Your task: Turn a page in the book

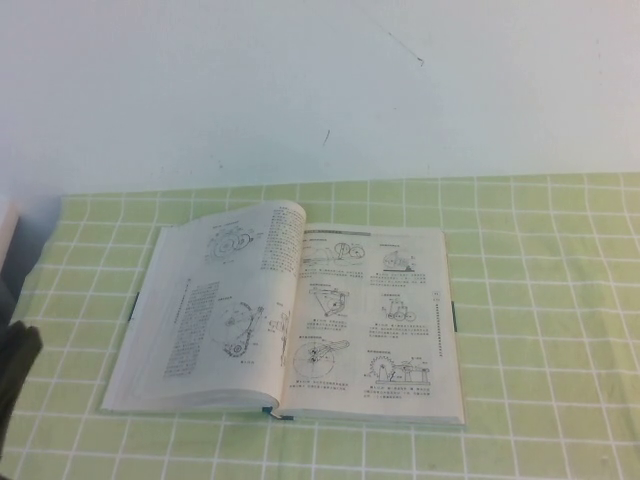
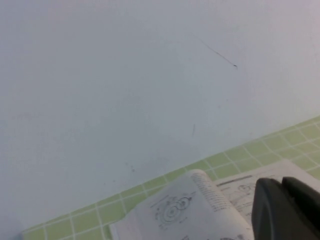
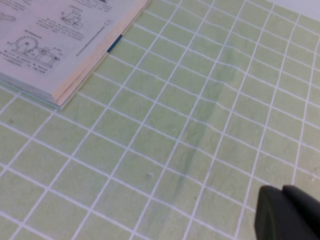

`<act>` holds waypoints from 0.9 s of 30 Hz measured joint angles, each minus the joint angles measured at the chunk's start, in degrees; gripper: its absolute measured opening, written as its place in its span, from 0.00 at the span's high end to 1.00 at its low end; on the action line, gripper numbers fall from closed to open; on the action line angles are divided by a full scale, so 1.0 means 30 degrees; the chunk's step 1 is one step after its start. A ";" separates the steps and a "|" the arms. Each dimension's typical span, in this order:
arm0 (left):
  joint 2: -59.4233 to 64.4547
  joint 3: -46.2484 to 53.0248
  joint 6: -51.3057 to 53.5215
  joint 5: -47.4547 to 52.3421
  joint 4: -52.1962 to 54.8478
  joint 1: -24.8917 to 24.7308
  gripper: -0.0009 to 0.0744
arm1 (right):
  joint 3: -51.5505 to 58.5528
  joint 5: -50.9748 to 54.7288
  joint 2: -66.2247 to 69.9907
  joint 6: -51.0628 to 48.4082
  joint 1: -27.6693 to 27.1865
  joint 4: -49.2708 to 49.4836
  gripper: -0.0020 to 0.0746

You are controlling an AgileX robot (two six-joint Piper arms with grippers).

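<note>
The book (image 1: 290, 320) lies open and flat on the green checked cloth, its white pages printed with black machine drawings and text. The left page (image 1: 225, 300) arches up near the spine, with its top corner curled. My left gripper (image 2: 282, 210) is shut and empty; it hovers left of the book, and the curled page (image 2: 190, 207) shows just beyond it. Its dark body shows at the left edge of the high view (image 1: 12, 375). My right gripper (image 3: 282, 215) is shut and empty, over bare cloth to the right of the book's corner (image 3: 55, 45). It is outside the high view.
The green cloth with white grid lines (image 1: 540, 300) covers the table. A white wall (image 1: 300, 90) rises just behind the book. A pale object (image 1: 5, 225) shows at the far left edge.
</note>
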 joint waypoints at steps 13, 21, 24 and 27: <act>-0.5499 0.3681 0.0043 0.2369 0.0260 0.5939 0.99 | 0.0000 0.0000 0.0000 0.0000 0.0000 0.0000 0.98; -0.5515 0.4259 0.0079 0.2042 0.0276 0.5124 0.99 | 0.0000 0.0000 0.0000 0.0000 0.0000 0.0000 0.98; -0.5515 0.4645 -0.1641 0.1612 0.0938 0.4888 0.99 | 0.0000 0.0000 0.0000 0.0000 0.0000 0.0000 0.98; -0.5515 0.4725 -0.8482 0.1719 0.7127 0.4893 0.99 | 0.0000 0.0000 0.0000 0.0000 0.0000 0.0036 0.98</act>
